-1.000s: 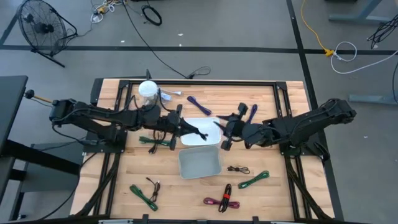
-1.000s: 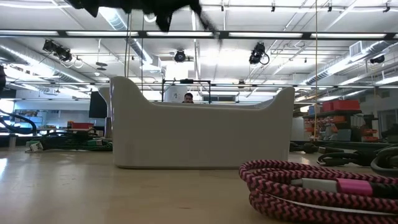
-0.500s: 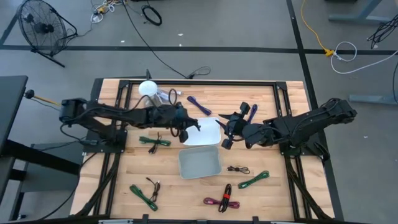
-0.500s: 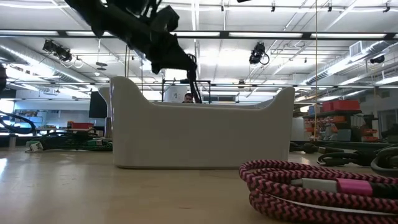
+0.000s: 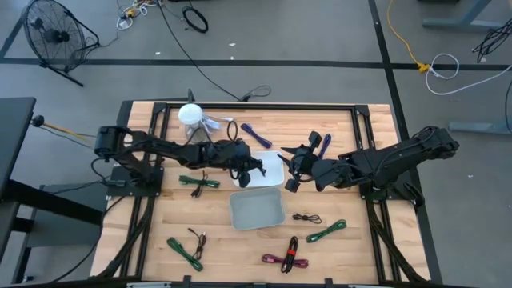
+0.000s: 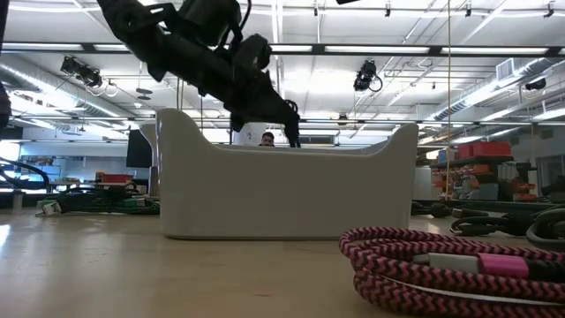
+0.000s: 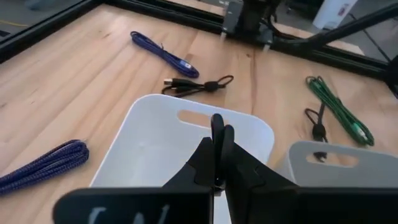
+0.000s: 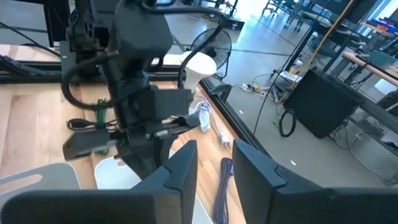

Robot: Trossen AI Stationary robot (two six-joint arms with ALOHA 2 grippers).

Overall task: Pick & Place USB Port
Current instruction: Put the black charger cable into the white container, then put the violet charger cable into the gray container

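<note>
Clenched jaws on left gripper point(image 5: 258, 170), hovering over white bin point(image 5: 270, 178) at table centre; black cable between its fingers point(image 7: 219, 140). Right gripper point(image 5: 290, 170) at bin's 3 o'clock edge, jaws parted, nothing held. Black USB cable point(image 7: 198, 85) lies on wood beyond bin; grey bin point(image 5: 258, 210) at white bin's 6 o'clock

Light is even and bright from overhead: in the low view, ceiling strip lights point(image 6: 291, 49) glare white and leave the left arm point(image 6: 207, 57) a dark silhouette. The pink cable point(image 6: 441, 265) close to that lens is soft-focused. From above, the counter point(image 5: 336, 132) shows only faint, short shadows. The left wrist view blurs its nearest dark parts; the right wrist view's background is washed pale.
</note>
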